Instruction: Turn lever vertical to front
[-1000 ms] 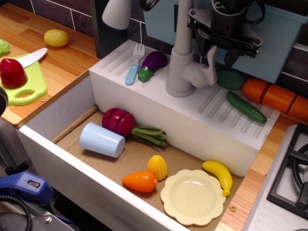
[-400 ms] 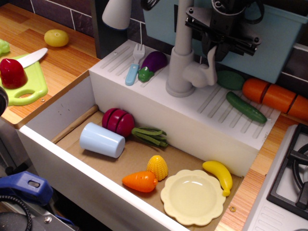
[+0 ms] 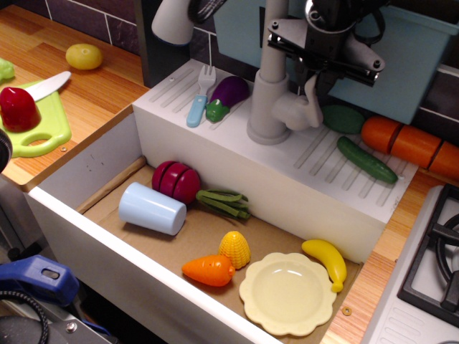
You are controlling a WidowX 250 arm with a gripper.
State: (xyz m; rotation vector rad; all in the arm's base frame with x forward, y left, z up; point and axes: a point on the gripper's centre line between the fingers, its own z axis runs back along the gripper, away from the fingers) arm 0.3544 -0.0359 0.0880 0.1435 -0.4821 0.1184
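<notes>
The lever [image 3: 311, 100] is a slim pale grey handle standing nearly upright from a rounded grey hub [image 3: 287, 112] on the right side of the tall faucet column [image 3: 270, 79]. My black gripper [image 3: 317, 77] hangs from above with its fingers on either side of the lever's tip. The tip reaches up between the fingers, and the right finger [image 3: 326, 80] sits right beside it. The view does not show whether the jaws press on the lever.
On the white sink ledge [image 3: 237, 154] lie a fork [image 3: 199, 100], an eggplant [image 3: 227, 94], a cucumber [image 3: 366, 159] and a carrot [image 3: 409, 143]. A blue bin [image 3: 409, 64] stands behind. In the basin lie a cup [image 3: 152, 208], plate [image 3: 287, 292], banana, corn and other toy food.
My gripper has shifted left and turned slightly around the lever's tip. The lever's tip has tilted a little to the left with it.
</notes>
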